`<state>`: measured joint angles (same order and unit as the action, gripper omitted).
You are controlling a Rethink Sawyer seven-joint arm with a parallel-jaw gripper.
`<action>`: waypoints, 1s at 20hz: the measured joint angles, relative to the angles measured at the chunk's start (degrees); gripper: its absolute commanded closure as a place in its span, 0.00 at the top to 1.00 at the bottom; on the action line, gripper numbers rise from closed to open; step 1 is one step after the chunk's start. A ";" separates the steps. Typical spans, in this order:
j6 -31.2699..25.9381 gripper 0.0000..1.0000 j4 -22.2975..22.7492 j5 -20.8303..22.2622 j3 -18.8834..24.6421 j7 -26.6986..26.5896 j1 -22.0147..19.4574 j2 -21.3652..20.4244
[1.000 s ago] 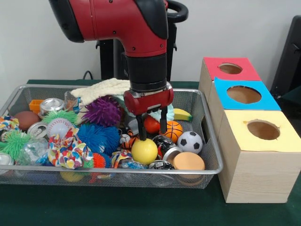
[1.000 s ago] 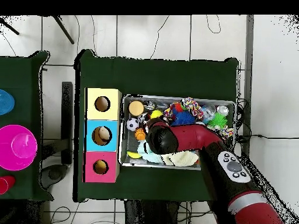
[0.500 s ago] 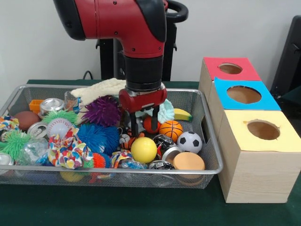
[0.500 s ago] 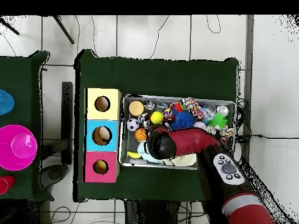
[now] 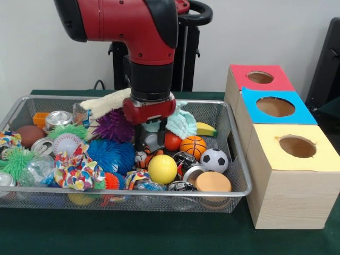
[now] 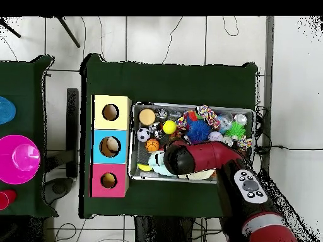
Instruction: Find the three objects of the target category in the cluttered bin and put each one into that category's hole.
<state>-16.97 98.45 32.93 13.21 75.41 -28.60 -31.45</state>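
Six smooth balls sit in the wire bin (image 5: 123, 192): a red ball (image 5: 171, 141), a mini basketball (image 5: 193, 146), a soccer ball (image 5: 214, 160), a yellow ball (image 5: 162, 169), a baseball (image 5: 66, 143) and a brown football (image 5: 29, 135). That's more than the three the task wants, and the target category isn't stated, so picking is a judgement call. The gripper (image 5: 148, 142) is down among the clutter at bin centre with jaws apart. Something pale lies between the tips, poss. a can or toy, too hidden to say, and nothing looks clamped. Key relation: the red ball is just beside the claw on the picture-right in the front view, touching or nearly touching that finger, w/ the basketball next out the same way. The yellow ball is nearer the camera, below the tips. If balls are the category, the claw prob. needs a small sideways shift toward the red one before closing, since it sits outside the jaws, not between them. A round ball has no long axis, so wrist angle matters little. Crowding by the teal cloth (image 5: 180, 123) behind matters more. Three boxes stand outside the bin on the picture-right, one hole each: the red box (image 5: 260, 77) farthest, the blue box (image 5: 275, 107) mid and the yellow box (image 5: 297, 146) nearest the camera. Overhead, the arm covers the claw.
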 measured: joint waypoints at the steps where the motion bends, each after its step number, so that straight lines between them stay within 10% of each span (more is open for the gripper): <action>1: 0.00 1.00 -0.11 0.00 -0.38 0.00 -0.01 0.00; 20: 5.13 1.00 -0.65 -0.01 -1.86 0.00 -1.50 2.91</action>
<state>-11.84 97.80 32.92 11.34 75.41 -30.10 -28.54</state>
